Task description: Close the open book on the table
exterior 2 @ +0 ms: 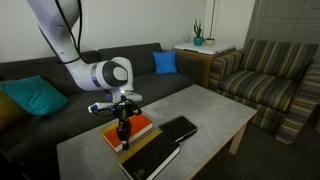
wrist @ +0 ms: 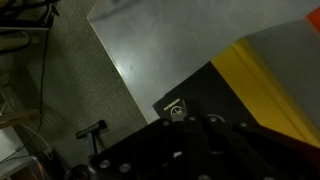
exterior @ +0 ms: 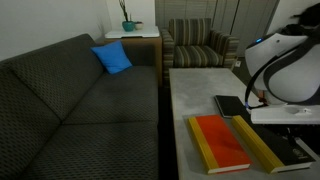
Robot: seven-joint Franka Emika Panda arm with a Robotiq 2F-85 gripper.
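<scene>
The large thin book (exterior 2: 152,160) lies flat on the grey table (exterior 2: 215,108) with its dark cover up and a yellowish edge; its white page edges show at the near end. It also shows in an exterior view (exterior: 272,148) and in the wrist view (wrist: 180,105). My gripper (exterior 2: 124,138) points down at the near end of the books, over the dark book's cover, with its fingers close together and nothing between them. In the wrist view the fingers (wrist: 200,135) are a dark mass just above the black cover.
A red-orange covered book (exterior: 220,143) lies beside the dark book. A small black notebook (exterior: 230,105) lies behind them. A dark sofa (exterior: 70,100) with a blue cushion runs along the table. A striped armchair (exterior: 200,45) and a wooden side table with a plant (exterior: 130,35) stand beyond.
</scene>
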